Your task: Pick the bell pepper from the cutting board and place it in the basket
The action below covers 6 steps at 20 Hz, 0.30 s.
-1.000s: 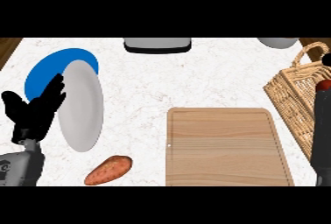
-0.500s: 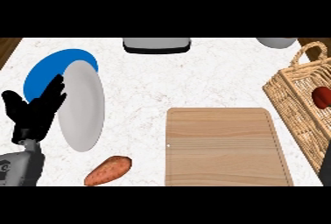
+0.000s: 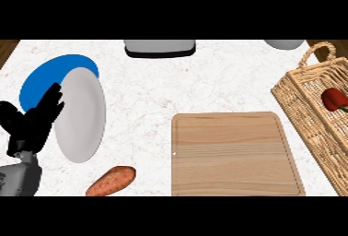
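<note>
We look steeply down on a pale speckled surface. The red bell pepper lies inside the wicker basket at the right edge, seen through the open top, with a bit of green stem showing at its lower right. The basket's looped handle rises at its far end. We cannot tell whether the pepper rests on the basket's floor or against a wall.

Just left of the basket lies the wooden cutting board, its long side running from near to far. Its right edge comes close to the basket's wall; we cannot tell whether they touch.

At the left, our left hand shows black against the surface, fingers straight and spread, pointing toward the far side, holding nothing. It rests near the left edge, its grey forearm entering from the near-left corner. Its fingertips overlap the rim of a grey plate, which stands just right of the hand. A blue plate lies partly under the grey one, on its far-left side.

A sweet potato lies near us, between the forearm and the cutting board, tilted, apart from both.

At the far edge sit a grey and black appliance, cut off by the view, and farther right part of a grey rounded object. Our right hand does not show.
</note>
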### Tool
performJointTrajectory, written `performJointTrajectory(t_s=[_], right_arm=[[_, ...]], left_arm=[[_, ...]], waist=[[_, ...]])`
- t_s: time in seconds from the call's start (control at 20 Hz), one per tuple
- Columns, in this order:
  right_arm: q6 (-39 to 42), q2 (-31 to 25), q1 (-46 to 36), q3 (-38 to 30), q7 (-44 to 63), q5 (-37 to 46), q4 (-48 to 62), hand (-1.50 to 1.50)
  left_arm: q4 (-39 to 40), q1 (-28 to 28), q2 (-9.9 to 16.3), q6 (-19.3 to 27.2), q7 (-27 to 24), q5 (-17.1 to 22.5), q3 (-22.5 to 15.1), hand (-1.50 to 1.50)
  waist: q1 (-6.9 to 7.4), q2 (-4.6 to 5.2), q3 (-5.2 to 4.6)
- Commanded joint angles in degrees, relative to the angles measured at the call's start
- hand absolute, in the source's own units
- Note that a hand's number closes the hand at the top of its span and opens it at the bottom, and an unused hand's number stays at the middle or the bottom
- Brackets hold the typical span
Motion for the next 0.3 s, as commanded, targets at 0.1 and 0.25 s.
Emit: performJointTrajectory(t_s=[0.1, 0.25], right_arm=[[12.0, 2.0, 17.8, 2.6, 4.9, -13.2, -22.2, -1.50], [10.6, 2.0, 28.2, 5.3, 6.3, -17.7, -27.4, -1.50]], left_arm=[[-1.4, -0.7, -0.2, 0.4, 1.6, 0.2, -0.1, 0.00], [-1.2, 0.0, 1.4, -1.3, 2.4, 1.4, 1.0, 0.00]], waist=[[-1.08, -0.31, 0.07], [-0.67, -0.12, 0.10]])
